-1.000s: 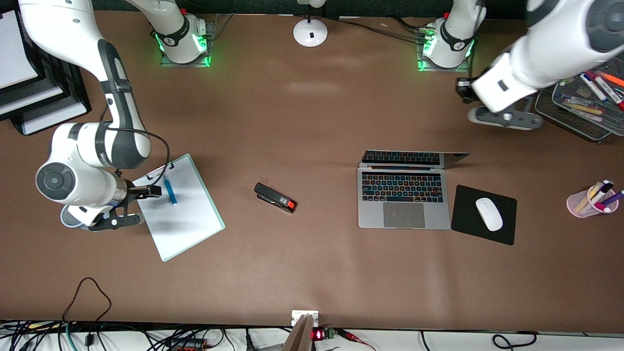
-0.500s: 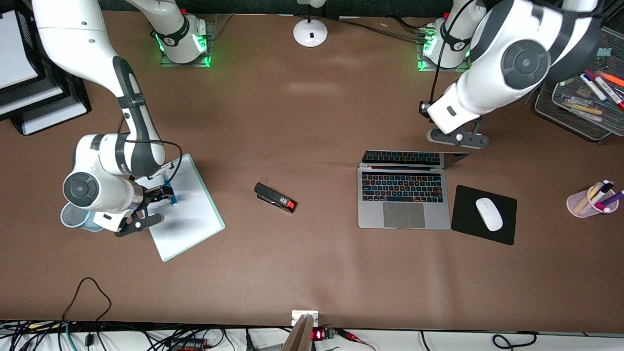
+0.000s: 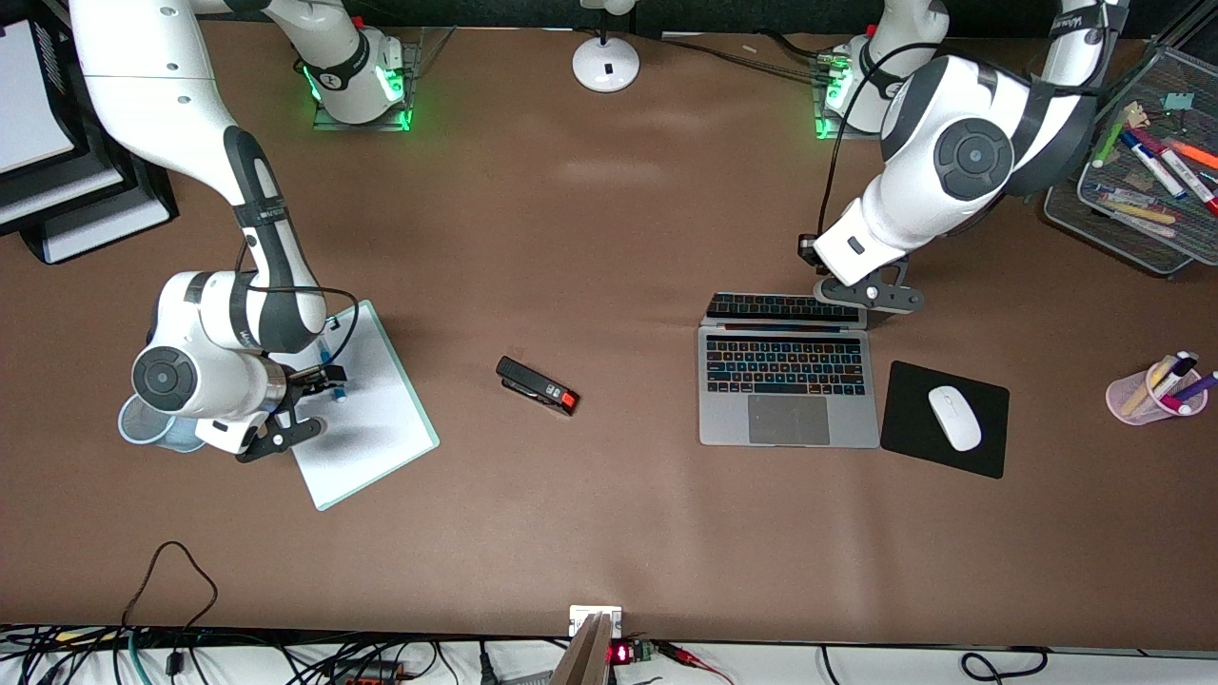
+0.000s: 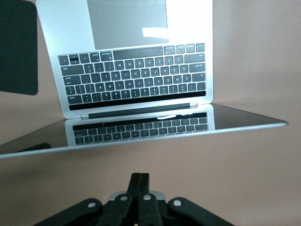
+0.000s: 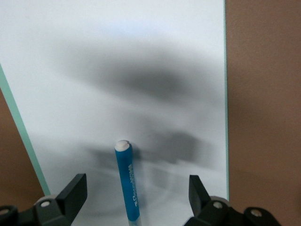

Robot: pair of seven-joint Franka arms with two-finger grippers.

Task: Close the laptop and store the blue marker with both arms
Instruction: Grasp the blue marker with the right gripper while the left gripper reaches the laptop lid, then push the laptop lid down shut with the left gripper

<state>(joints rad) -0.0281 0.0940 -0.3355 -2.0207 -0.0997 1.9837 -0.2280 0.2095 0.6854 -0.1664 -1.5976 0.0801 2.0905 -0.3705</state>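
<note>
The laptop (image 3: 785, 381) stands open near the left arm's end of the table, its lid (image 3: 809, 306) nearly upright. My left gripper (image 3: 861, 290) is shut and empty, just over the lid's top edge on its outer side. In the left wrist view the shut fingertips (image 4: 139, 181) point at the lid edge (image 4: 244, 127) and the keyboard (image 4: 136, 82). The blue marker (image 3: 330, 371) lies on a white clipboard (image 3: 371, 428). My right gripper (image 3: 322, 382) is open and low over it. In the right wrist view (image 5: 136, 197) the marker (image 5: 127, 181) lies between the fingers (image 5: 73, 190), untouched.
A black stapler (image 3: 538, 385) lies mid-table. A white mouse (image 3: 954, 417) sits on a black mouse pad (image 3: 904, 428) beside the laptop. A pink cup of pens (image 3: 1142, 400) and a mesh tray (image 3: 1113, 224) stand at the left arm's end. A light-blue cup (image 3: 133, 428) stands beside the clipboard.
My left arm swung from beside the mesh tray down to the laptop's lid. My right gripper came down over the clipboard until it straddles the marker.
</note>
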